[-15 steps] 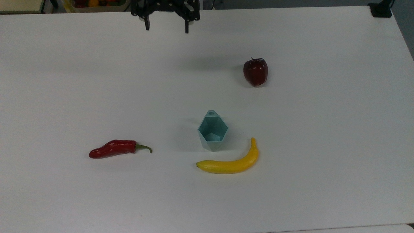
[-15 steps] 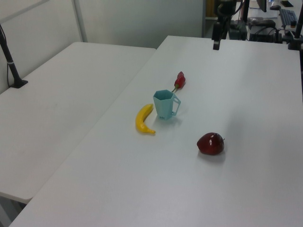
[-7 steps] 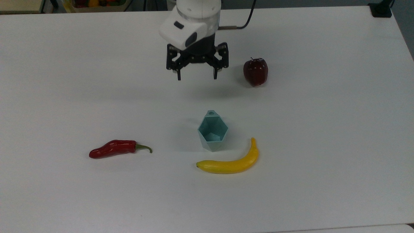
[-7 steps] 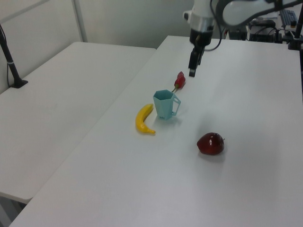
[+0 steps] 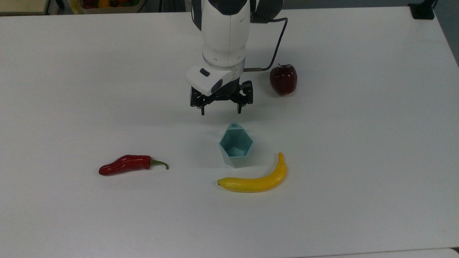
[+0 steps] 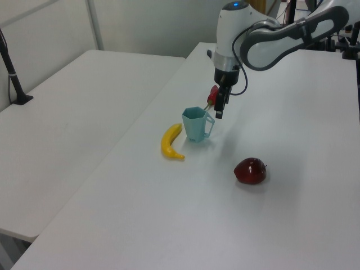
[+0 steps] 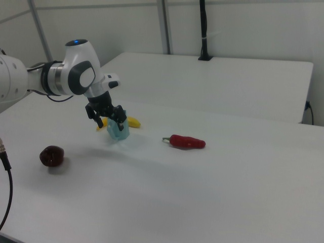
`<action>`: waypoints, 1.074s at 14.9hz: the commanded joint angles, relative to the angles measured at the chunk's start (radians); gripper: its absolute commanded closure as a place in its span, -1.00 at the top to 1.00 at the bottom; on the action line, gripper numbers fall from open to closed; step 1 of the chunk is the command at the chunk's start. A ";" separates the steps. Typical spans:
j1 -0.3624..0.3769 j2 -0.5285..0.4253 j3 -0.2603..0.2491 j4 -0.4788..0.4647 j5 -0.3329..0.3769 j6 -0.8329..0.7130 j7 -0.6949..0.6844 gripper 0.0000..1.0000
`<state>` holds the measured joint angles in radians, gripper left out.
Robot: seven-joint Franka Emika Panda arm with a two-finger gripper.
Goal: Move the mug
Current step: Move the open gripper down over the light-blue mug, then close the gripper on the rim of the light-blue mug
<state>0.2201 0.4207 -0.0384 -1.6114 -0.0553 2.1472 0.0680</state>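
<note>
Desk (image 5: 358,161): white top that carries everything; in the left view a second white desk (image 6: 73,101) stands alongside it at 9 o'clock.
Arm (image 5: 226,32): my white arm comes in from 12 o'clock in the top view, with a black cable looping off it toward 3 o'clock.
Gripper (image 5: 221,110): mine, black, pointing down, its two fingers spread wide with nothing between them. In the top view it sits at 12 o'clock of the mug, slightly toward 11, near it and not touching. In the left view (image 6: 220,108) it hangs just beside the mug's handle, at 1 o'clock of the cup. In the right view (image 7: 110,121) it overlaps the mug's upper part; whether it is above or beside the mug I cannot tell from there.
Banana (image 5: 255,179): yellow, curved, lying at 5 o'clock of the mug in the top view, close to it with a narrow gap.
Chili pepper (image 5: 127,164): red with a green stem, well apart from the mug at 9 o'clock in the top view, stem end toward the mug.
Apple (image 5: 283,79): dark red, at 1 o'clock of the mug in the top view, well apart, and near my gripper at its 2 o'clock.
Mug (image 5: 235,146): pale teal, faceted, upright on the desk near its middle, mouth open upward, small tab handle with a hole pointing to 12 o'clock in the top view.
</note>
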 commanded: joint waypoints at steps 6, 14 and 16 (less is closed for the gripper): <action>0.047 0.049 -0.005 -0.004 -0.011 0.111 0.082 0.85; 0.047 0.081 -0.005 -0.007 -0.027 0.166 0.139 0.36; 0.045 0.082 -0.005 -0.007 -0.029 0.169 0.141 -0.04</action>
<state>0.2598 0.5041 -0.0376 -1.6113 -0.0625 2.2874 0.1716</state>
